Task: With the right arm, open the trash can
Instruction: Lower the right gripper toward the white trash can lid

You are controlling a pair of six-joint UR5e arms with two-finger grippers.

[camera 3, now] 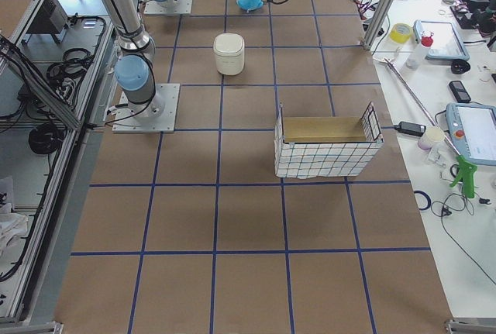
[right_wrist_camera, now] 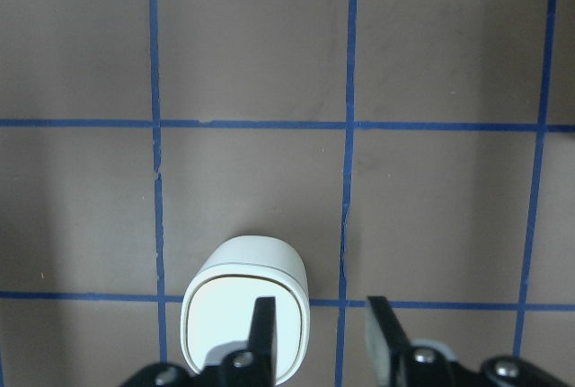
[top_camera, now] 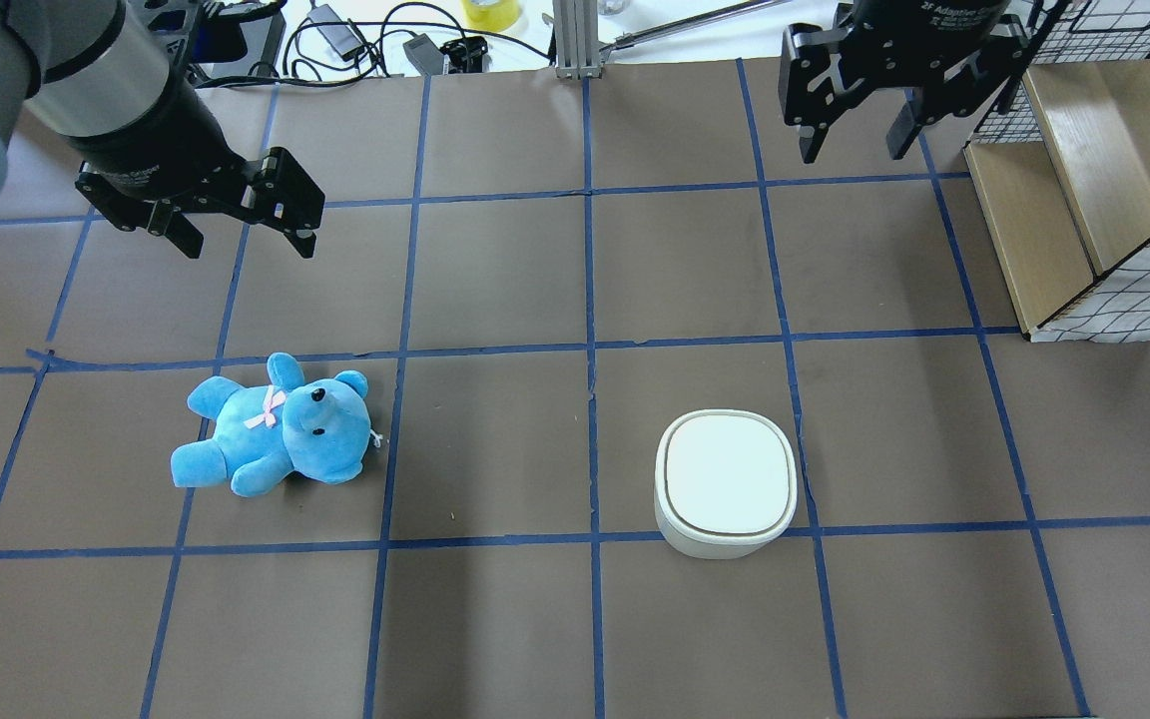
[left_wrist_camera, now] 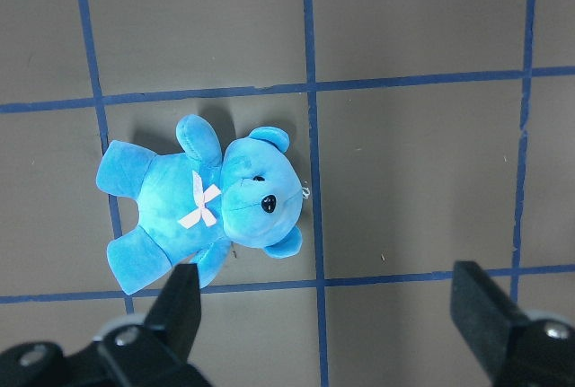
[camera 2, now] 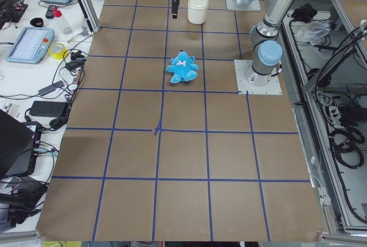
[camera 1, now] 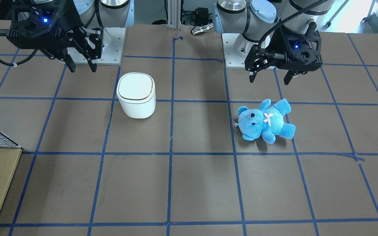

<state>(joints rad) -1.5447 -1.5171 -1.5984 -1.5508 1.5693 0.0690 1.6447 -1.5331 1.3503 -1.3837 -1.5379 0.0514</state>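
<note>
The trash can (camera 1: pixel 136 98) is sitting closed on the desk (camera 1: pixel 202 183), the right gripper (camera 1: pixel 82 66) hovering high near it, jaws apart; the left gripper (camera 1: pixel 270 78) is hanging spread wide near the teddy bear (camera 1: pixel 266 119)

On my left half of the brown tabletop (top_camera: pixel 495 280), which is gridded with blue tape (top_camera: pixel 590 300), I see a bright blue plush teddy bear (top_camera: pixel 276 436). It lies on its back, pink bow on its chest, legs across a tape line. Far to my right stands a white wire-mesh basket (top_camera: pixel 1104 290) lined with pale wood.
</note>
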